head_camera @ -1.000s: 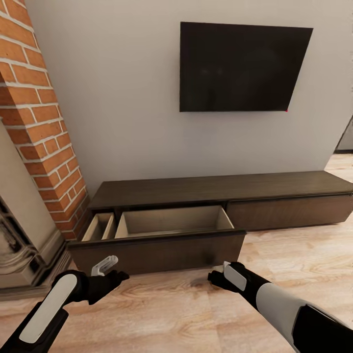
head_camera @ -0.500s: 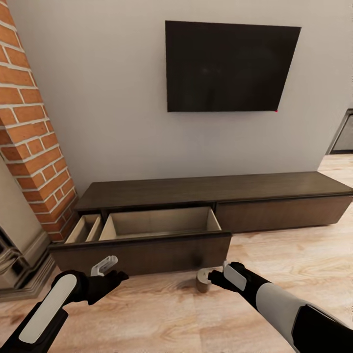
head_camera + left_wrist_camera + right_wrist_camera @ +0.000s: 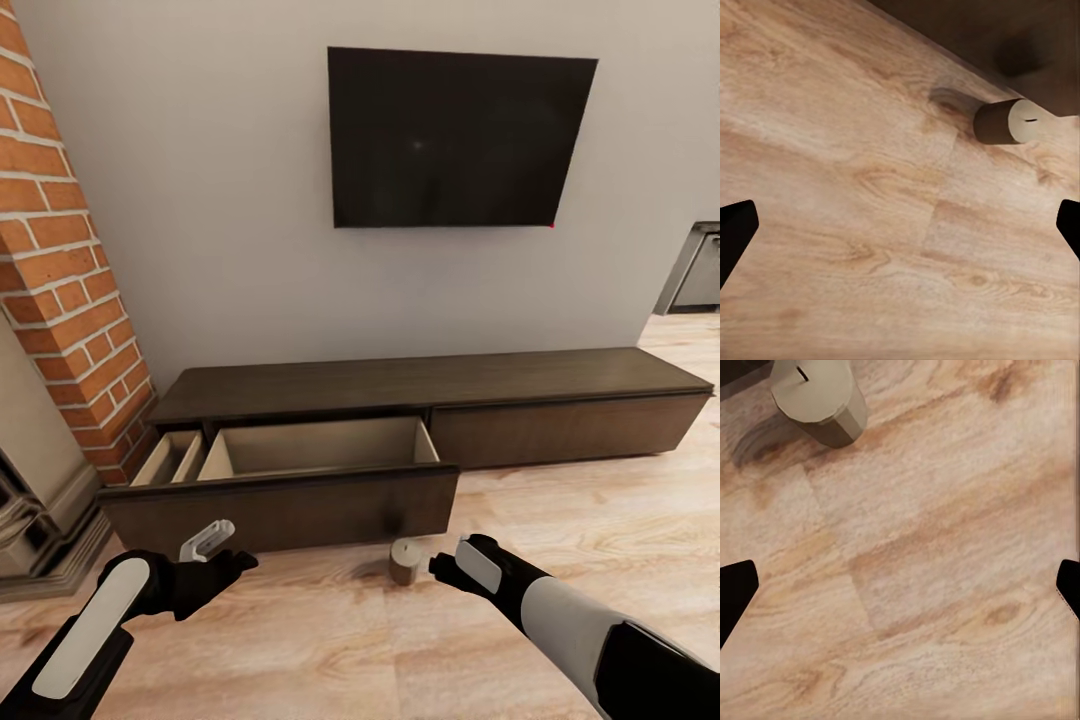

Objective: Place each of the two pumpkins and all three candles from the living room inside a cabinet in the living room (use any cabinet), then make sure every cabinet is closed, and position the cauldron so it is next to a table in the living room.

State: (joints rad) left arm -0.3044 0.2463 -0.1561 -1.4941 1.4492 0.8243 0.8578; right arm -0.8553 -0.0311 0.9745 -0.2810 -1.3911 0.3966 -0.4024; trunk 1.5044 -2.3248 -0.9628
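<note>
Hovering low over the wood floor (image 3: pixel 330 640), the left gripper (image 3: pixel 215 560) is spread wide, holding nothing. Behind it the cabinet (image 3: pixel 420 385) has its left drawer (image 3: pixel 290 505) pulled out. One candle (image 3: pixel 405 561) stands upright just before that drawer, beside the right gripper (image 3: pixel 447 566), likewise spread and empty-handed.

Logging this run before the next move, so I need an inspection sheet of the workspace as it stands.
Surface: wood floor, bare around the arms.
Job's things: one candle upright on the floor in front of the cabinet; drawer pulled out, nothing seen inside.
Clutter: nothing seen.
Grippers: left gripper and right gripper open, holding nothing.
Cables: nothing seen.
Surroundings: TV on the wall, brick column.
</note>
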